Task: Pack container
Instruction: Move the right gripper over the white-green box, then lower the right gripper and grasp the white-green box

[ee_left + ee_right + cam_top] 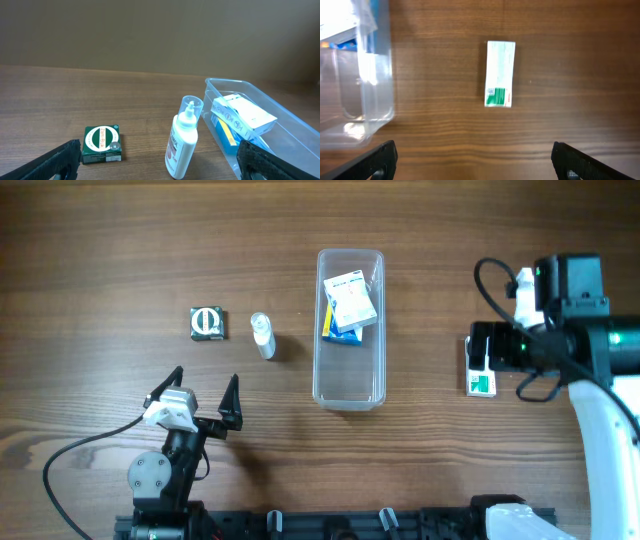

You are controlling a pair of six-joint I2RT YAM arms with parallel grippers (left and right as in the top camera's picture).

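The clear container (349,385) lies lengthwise at the table's middle; it also shows in the left wrist view (295,125) and the right wrist view (367,85). A white box (351,300) on a blue box (340,334) lies in its far half. A white bottle (264,338) stands left of the container, with a green-black box (207,323) further left. A white-green box (481,383) lies to the container's right. My left gripper (205,395) is open and empty, nearer than the bottle (181,142). My right gripper (475,160) is open and empty, high above the white-green box (500,74).
Bare wooden table surrounds the objects. The arm bases and a black rail sit along the front edge (330,525). The right arm's cable (490,280) loops above the table at the right.
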